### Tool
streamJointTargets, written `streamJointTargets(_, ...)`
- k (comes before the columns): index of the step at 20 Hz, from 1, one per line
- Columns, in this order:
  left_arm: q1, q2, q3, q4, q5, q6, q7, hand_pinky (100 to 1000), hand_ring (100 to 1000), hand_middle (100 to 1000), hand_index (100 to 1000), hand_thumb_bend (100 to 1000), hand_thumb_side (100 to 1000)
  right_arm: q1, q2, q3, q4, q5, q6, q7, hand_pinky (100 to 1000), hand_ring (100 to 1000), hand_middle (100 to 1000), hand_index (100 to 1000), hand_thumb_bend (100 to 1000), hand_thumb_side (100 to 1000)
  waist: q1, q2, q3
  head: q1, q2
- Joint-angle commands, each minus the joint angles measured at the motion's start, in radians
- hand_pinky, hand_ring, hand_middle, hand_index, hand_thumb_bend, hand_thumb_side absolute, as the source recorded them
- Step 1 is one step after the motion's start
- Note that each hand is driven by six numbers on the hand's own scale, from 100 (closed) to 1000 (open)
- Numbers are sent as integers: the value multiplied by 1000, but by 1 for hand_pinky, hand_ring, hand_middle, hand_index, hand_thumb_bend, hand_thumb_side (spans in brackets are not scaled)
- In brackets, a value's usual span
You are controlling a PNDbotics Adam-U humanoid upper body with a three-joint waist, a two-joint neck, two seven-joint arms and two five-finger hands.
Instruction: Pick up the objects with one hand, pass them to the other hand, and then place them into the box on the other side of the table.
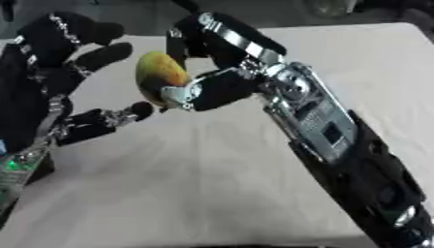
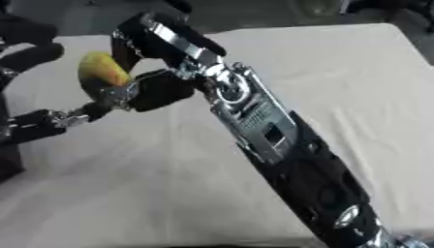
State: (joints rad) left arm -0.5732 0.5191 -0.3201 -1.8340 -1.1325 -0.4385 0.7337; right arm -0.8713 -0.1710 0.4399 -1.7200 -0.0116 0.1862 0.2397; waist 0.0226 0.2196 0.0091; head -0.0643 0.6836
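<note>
- Left eye view shows your table (image 1: 212, 184), covered in pale cloth, taking up most of the shot
- your right hand (image 1: 222, 68) reaches in from lower right, fingers and thumb curled round the fruit
- your left hand (image 1: 59, 77) sits just beside it, fingers spread and relaxed, holding nothing
- the yellow-orange fruit (image 1: 159, 77) is up off the table, between both hands

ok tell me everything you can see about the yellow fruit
The fruit is oval, mango-like, yellow-green shading to orange on one side, with smooth matte skin. It is held upright in the air above the beige table, touching nothing below. The right hand is curled round it, fingers behind its right side and thumb at its lower end. The left hand is spread open beside it, apparently not touching.
</note>
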Motion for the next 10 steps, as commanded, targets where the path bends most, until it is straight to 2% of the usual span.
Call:
streamJointTargets(1,-23,4,-3,-12,14,-20,7,616,540,691,780,881,100,-18,-10,-3,-31,-18,-4,4,619,457,427,468,324,100,7,5,1,0,-4)
streamJointTargets(10,-40,-13,-18,-14,31,-27,-5,613,539,693,779,883,100,-12,-27,-3,-62,-47,9,9,617,455,426,467,323,100,9,7,1,1,-8)
